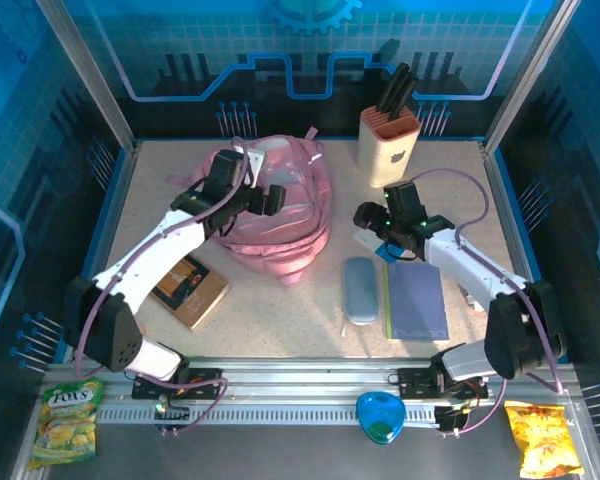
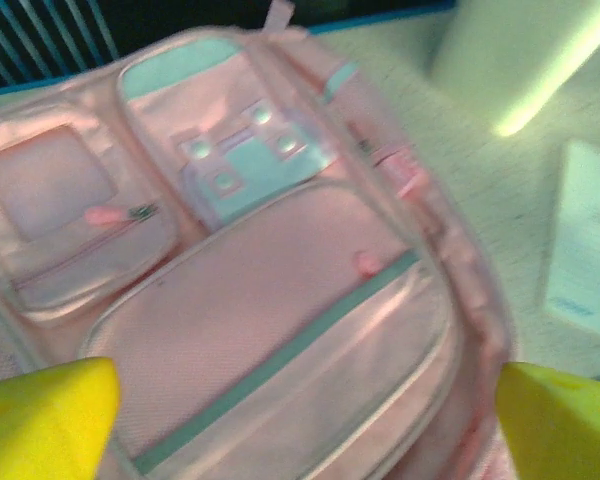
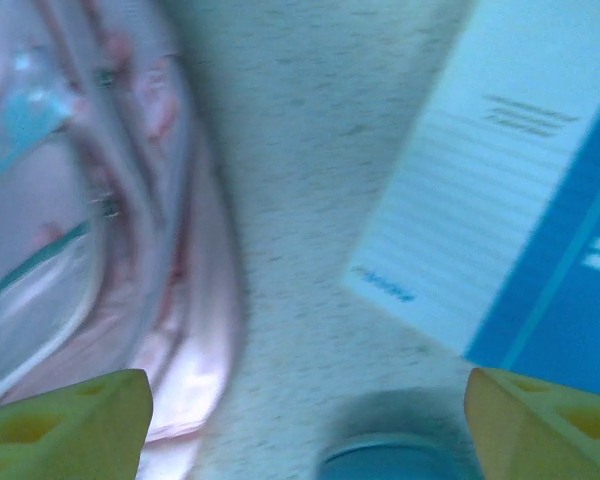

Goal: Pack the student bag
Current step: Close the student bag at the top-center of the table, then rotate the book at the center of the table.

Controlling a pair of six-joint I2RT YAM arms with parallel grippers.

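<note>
Speckled beige tabletop (image 1: 280,320) inside a blue-lit enclosure, arms mounted on the near rail. The student bag (image 1: 290,240) lies flat at the far centre-left of the table, front pockets up. Left gripper (image 2: 305,425) hovers directly over the bag; its yellow fingers (image 2: 45,415) stand spread wide at both lower corners of the wrist view, nothing between them. Right gripper (image 3: 305,425) hangs above bare table between the bag's right edge and the notebook (image 1: 416,300), fingers (image 3: 65,420) likewise wide apart and empty, with the grey-blue pencil case (image 1: 360,290) just below it. A brown book (image 1: 190,288) lies left of the bag, partly under the left arm. A knife block (image 1: 388,145) stands at the far right. Judgement: nothing is in hand and the book, pencil case and notebook all lie outside the bag, so packing proper has not begun. The front pocket zips look closed, but blur hides the state of the main zip. The next move likely calls for one gripper to find a zip pull while the other steadies the soft fabric, since the bag will bunch and slide if pulled one-handed
</note>
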